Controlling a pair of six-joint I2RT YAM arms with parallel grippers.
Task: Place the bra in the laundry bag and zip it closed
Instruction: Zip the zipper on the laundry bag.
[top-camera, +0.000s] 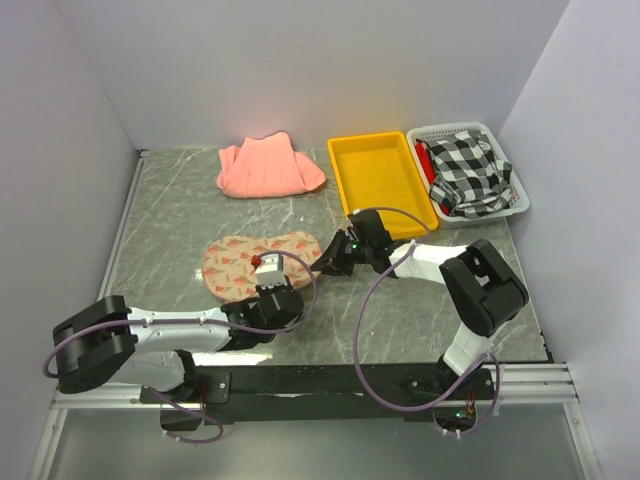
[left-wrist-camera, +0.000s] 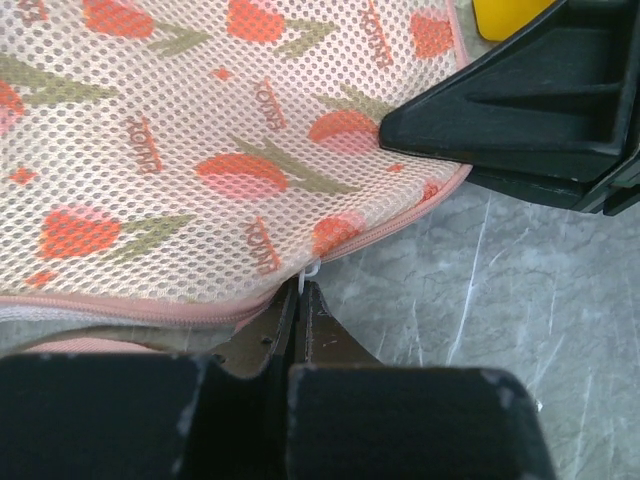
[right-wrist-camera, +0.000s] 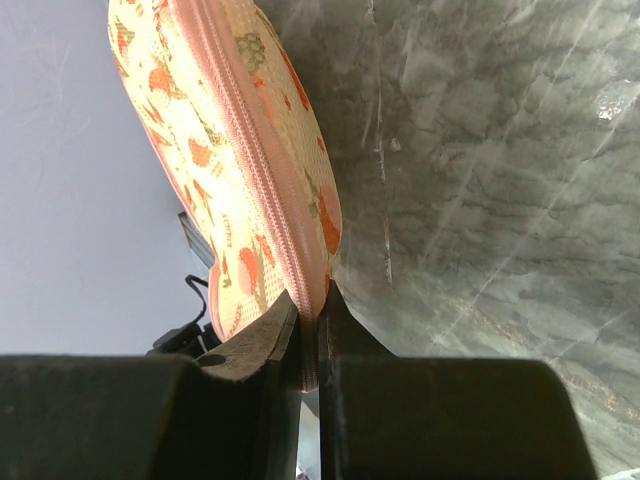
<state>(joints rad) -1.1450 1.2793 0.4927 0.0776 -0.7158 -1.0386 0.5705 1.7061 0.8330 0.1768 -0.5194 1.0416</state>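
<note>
The laundry bag (top-camera: 240, 262), beige mesh with red-orange prints and a pink zip, lies flat in the middle of the table. My left gripper (top-camera: 270, 273) sits at its near edge. In the left wrist view it (left-wrist-camera: 303, 290) is shut on the small white zip pull (left-wrist-camera: 311, 270), part-way along the pink zip. My right gripper (top-camera: 323, 263) is shut on the bag's right end. In the right wrist view it (right-wrist-camera: 312, 318) pinches the zipped pink seam of the bag (right-wrist-camera: 235, 150). The right fingers (left-wrist-camera: 520, 110) also show in the left wrist view. The bra is hidden.
A salmon-pink folded cloth (top-camera: 268, 167) lies at the back. To its right stand a yellow tray (top-camera: 341, 178) and a white basket (top-camera: 442, 130) holding a black-and-white checked cloth (top-camera: 470, 170). Walls close in the table at the left, back and right.
</note>
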